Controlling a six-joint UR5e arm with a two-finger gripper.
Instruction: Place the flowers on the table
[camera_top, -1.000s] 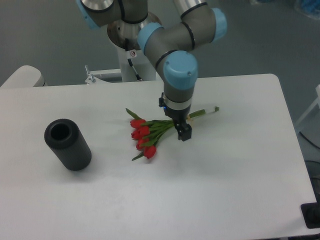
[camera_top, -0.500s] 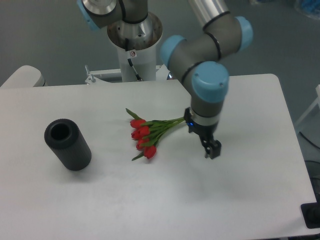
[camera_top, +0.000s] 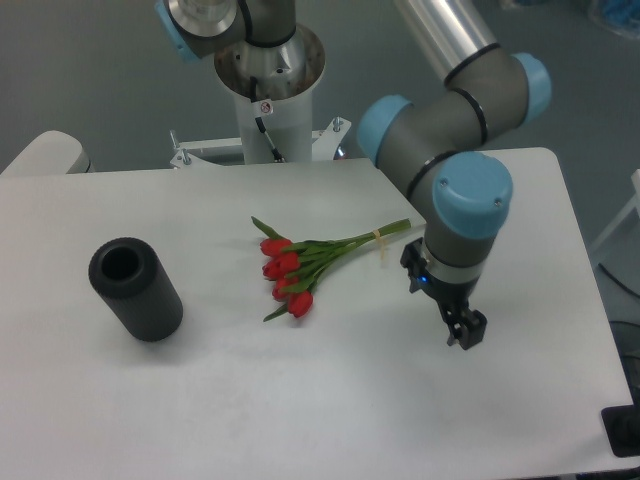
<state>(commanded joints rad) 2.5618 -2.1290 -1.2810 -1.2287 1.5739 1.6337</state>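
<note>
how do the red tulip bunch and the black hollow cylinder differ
The red tulip bunch with green stems is thin, colourful and splayed; the black hollow cylinder is thick, plain and dark. The bunch lies mid-table, the cylinder at the left. Both lie on the white table, untouched by the gripper.

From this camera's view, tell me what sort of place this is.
Probably a robotics lab or test cell: a pedestal-mounted arm with its tool over a plain white table, bare grey floor behind, and only staged props, the flowers and a black cylinder.
</note>
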